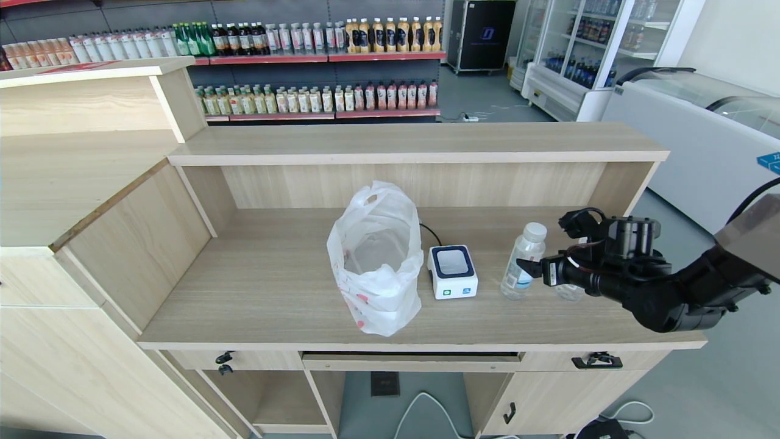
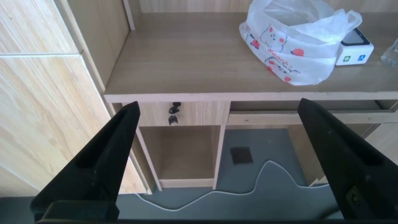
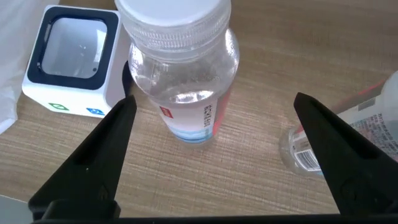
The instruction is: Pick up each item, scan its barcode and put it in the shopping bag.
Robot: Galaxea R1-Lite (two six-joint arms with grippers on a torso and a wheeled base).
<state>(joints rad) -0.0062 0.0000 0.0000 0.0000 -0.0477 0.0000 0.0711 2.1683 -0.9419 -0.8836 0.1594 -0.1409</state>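
Both jaws wide open and empty: my right gripper (image 3: 214,102) sits close to the upright bottle (image 1: 523,262) on the counter (image 1: 274,292), my left gripper (image 2: 219,107) is held high before its front edge. Scanner (image 1: 452,271) stands between bottle and bag (image 1: 378,262), second bottle (image 3: 348,140) near the first

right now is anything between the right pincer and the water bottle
Nothing visible. The water bottle stands upright straight ahead of the open right pincer, in line with the gap between its fingers. A second bottle sits off to the side by one finger, not in the path.
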